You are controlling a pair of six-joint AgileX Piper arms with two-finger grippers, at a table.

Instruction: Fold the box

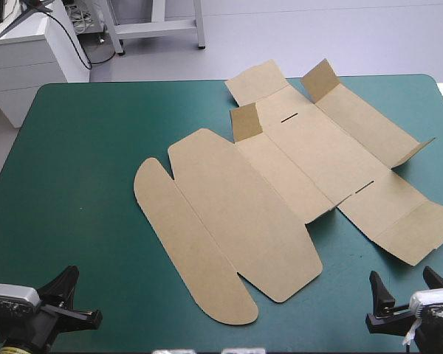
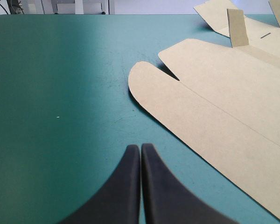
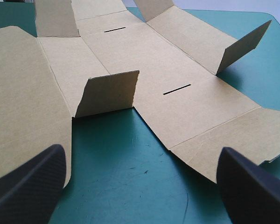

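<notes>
The brown box (image 1: 280, 169) lies as a cut sheet, mostly flat, from the table's middle to its right side. Its long rounded lid panels (image 1: 207, 228) point toward the front edge. Small side flaps (image 1: 245, 122) stand raised at the far part. My left gripper (image 1: 72, 271) is shut and holds nothing, near the front left corner, well short of the rounded panel (image 2: 186, 107). My right gripper (image 1: 400, 274) stands open at the front right. A raised flap (image 3: 107, 93) and the slotted panel (image 3: 177, 88) lie ahead of the right gripper (image 3: 140, 151), with nothing between its fingers.
Bare teal-green cover (image 1: 81, 169) stretches left of the box, up to the table's left and far edges. The box's near right panel (image 1: 417, 228) reaches close to the table's right edge. A white cabinet (image 1: 29, 59) stands beyond the far left corner.
</notes>
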